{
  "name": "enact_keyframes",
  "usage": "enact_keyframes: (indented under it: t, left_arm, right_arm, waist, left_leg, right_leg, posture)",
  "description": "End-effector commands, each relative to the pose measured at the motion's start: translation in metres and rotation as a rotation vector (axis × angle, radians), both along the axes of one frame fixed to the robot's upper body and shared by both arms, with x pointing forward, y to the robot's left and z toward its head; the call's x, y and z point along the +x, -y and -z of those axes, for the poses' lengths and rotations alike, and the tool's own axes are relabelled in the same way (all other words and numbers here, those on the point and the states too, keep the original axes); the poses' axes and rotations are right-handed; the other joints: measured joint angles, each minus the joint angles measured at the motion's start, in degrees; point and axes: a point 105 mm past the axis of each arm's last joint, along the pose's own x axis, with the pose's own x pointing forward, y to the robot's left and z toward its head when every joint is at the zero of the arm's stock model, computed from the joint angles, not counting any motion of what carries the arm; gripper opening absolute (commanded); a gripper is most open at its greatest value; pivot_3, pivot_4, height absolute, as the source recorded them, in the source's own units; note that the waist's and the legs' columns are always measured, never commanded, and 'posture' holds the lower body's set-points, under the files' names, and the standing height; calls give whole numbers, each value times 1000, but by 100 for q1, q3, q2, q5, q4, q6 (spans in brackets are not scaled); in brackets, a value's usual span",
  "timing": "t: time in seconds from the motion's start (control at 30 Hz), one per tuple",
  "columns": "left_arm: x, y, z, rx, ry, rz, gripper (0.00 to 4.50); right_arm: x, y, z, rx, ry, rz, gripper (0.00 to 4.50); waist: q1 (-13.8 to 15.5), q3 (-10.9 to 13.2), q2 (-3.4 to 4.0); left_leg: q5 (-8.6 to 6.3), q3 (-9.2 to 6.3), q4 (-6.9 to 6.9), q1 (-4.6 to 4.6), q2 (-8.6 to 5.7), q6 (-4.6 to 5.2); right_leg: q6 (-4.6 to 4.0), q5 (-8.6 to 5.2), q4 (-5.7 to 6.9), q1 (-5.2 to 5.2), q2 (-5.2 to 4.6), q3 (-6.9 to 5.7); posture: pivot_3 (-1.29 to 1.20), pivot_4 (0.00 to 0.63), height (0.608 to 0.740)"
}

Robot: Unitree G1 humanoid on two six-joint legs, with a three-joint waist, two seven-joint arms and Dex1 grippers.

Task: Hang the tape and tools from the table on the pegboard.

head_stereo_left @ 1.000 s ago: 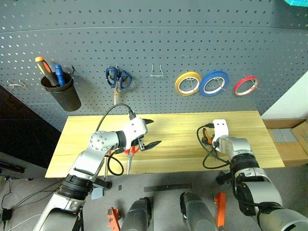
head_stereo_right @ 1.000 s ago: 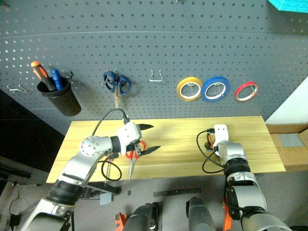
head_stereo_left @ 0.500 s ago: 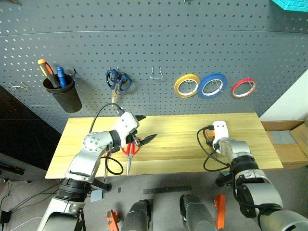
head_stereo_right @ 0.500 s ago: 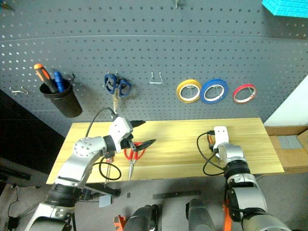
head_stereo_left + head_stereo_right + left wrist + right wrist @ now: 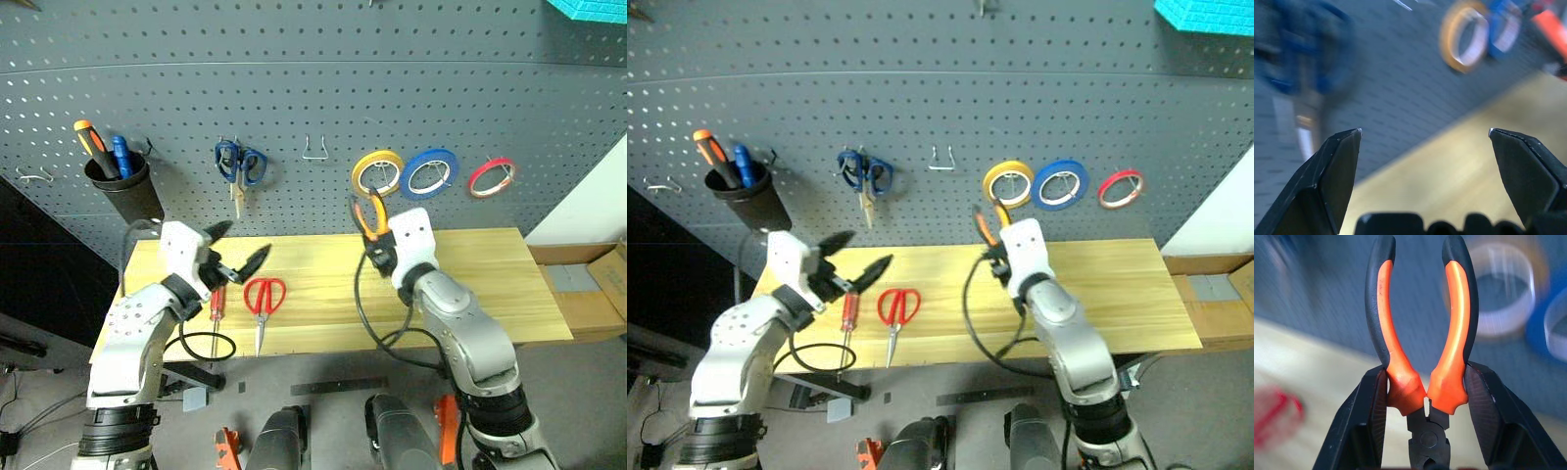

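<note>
Beside raised pliers [image 5: 369, 216], yellow roll [image 5: 377, 172]

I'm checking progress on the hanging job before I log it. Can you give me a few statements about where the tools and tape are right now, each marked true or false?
1. The right gripper grips the orange-and-black needle-nose pliers. True.
2. The red-looped scissors hang on the dark grey pegboard. False: they lie on the pale wooden table.
3. The thin red tape ring hangs on the pegboard. True.
4. The left gripper holds the slim red screwdriver. False: it is open and empty; the screwdriver lies on the table.
</note>
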Motion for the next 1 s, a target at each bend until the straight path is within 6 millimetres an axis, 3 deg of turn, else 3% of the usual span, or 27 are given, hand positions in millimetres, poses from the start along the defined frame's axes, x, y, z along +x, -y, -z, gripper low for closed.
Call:
enact_keyframes:
  t: [0.03,0.33,0.5,0.67,1.0]
  left_arm:
    - [-7,2,-25,-46,94,6,4500]
    - [-11,10,-31,-52,100,21,4500]
    - [-9,20,-37,-52,111,46,4500]
    - [-4,32,-42,-52,129,78,4500]
    - [13,59,-55,-67,182,130,4500]
  right_arm:
    - [-2,-18,-66,65,247,-52,1835]
    - [30,-74,-143,208,424,-176,1835]
    - [39,-97,-170,246,500,-224,1835]
    - [54,-101,-173,249,527,-224,1835]
    - [91,-87,-135,145,515,-172,1834]
  waist:
    - [9,-1,-1]
    - [17,-9,-15]
    - [36,-9,-15]
    - [125,-9,-15]
    - [290,-9,-15]
  left_leg:
    - [2,-1,1,1,0,-3]
    - [4,-5,-14,-1,9,-7]
    - [3,-4,-22,-10,9,-8]
    - [2,-6,-24,-10,10,-10]
    - [4,-6,-24,-12,2,-11]
  right_leg:
    - [-2,2,0,2,1,-1]
    - [-40,24,0,-9,18,0]
    - [-44,26,5,-26,19,1]
    - [-44,26,3,-25,21,-1]
    - [-47,27,1,-25,32,-2]
  posture:
    - [-81,174,740]
    - [-40,169,740]
    - [-8,169,740]
    - [21,167,740]
    - [82,171,740]
